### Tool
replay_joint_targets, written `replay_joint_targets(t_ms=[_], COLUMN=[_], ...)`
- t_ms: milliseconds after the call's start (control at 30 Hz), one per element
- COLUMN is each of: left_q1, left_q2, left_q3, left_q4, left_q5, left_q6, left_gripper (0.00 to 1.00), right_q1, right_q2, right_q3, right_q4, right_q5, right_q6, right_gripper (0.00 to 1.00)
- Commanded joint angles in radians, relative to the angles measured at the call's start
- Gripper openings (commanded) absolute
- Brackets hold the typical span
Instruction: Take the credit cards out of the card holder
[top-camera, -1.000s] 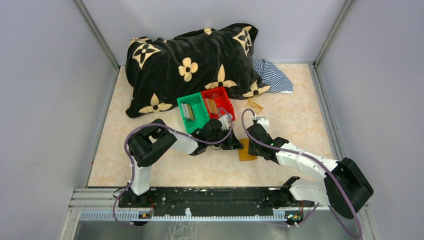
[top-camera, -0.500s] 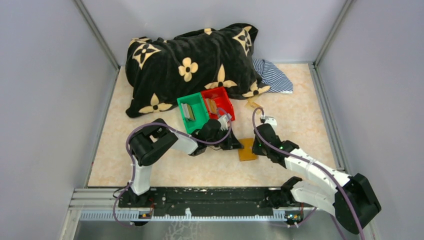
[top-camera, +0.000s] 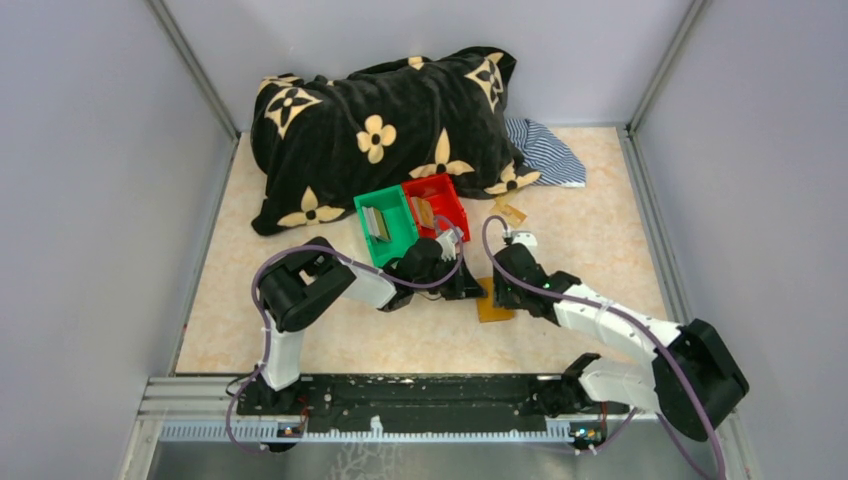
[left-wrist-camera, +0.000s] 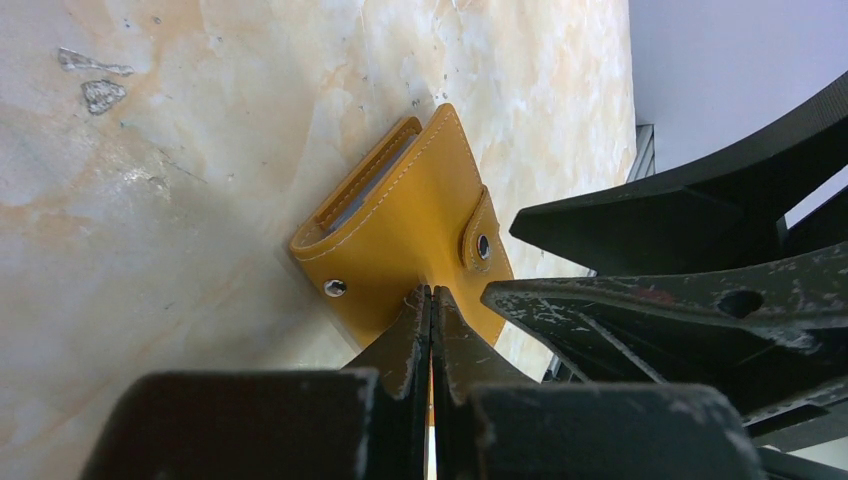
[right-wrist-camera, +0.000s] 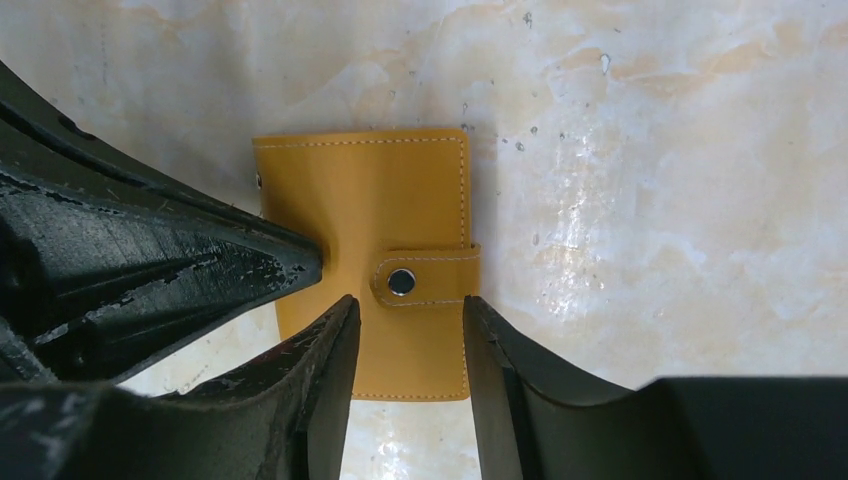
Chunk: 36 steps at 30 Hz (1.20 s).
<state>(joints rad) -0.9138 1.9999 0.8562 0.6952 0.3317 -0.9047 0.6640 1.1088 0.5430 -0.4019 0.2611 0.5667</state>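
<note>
The tan-yellow card holder (top-camera: 492, 309) lies folded on the table, its strap tab (right-wrist-camera: 425, 274) snapped over the edge. A grey layer shows in its open end (left-wrist-camera: 366, 194); I cannot tell if it is a card. My left gripper (left-wrist-camera: 431, 292) is shut, its tips resting on the card holder (left-wrist-camera: 400, 235) from the left. My right gripper (right-wrist-camera: 405, 305) hangs open over the card holder (right-wrist-camera: 370, 195), one finger on each side of the strap tab. A grey credit card (top-camera: 376, 224) stands in the green bin (top-camera: 397, 243), a tan one (top-camera: 424, 213) in the red bin (top-camera: 451, 203).
The two bins stand side by side just behind my left gripper (top-camera: 468, 290). A black flowered pillow (top-camera: 385, 125) and a striped cloth (top-camera: 545, 150) lie at the back. A small flat tan piece (top-camera: 508, 210) lies right of the red bin. Grey walls enclose the table.
The right gripper drew off to the right half a second ago and has come back over the card holder. The left gripper and the holder have stayed put.
</note>
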Motion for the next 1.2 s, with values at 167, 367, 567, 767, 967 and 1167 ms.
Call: replay_joint_targets(t_ms=[167,367,567,767,967,1167], left_q1=[0.004,0.003,0.003,0.003,0.007,0.007], left_q2=[0.03,0.029,0.031,0.03,0.042,0.041], left_q3=[-0.009,-0.003,-0.003,-0.009,-0.012,-0.01], left_q4=[-0.136,-0.143,-0.143,-0.143,-0.125,-0.119], left_q5=[-0.03,-0.034,-0.029,-0.029,-0.012,-0.01], left_q6=[0.05,0.057,0.059,0.061,0.047,0.046], left_gripper=[0.0,0.0,0.0,0.0,0.0,0.0], right_q1=[0.039,0.039,0.039,0.036,-0.019,-0.107], right_q2=[0.103,0.117,0.142,0.13,0.017,-0.097], right_q3=[0.08,0.069,0.069,0.046,0.0,-0.037], right_q4=[0.027,0.026,0.031,0.043,0.056,-0.004], right_q5=[0.072,0.098,0.096,0.075,-0.012,-0.021], right_q6=[-0.033,-0.008,0.024,0.047,0.071,0.045], right_gripper=[0.4,0.34,0.02,0.0,0.0,0.0])
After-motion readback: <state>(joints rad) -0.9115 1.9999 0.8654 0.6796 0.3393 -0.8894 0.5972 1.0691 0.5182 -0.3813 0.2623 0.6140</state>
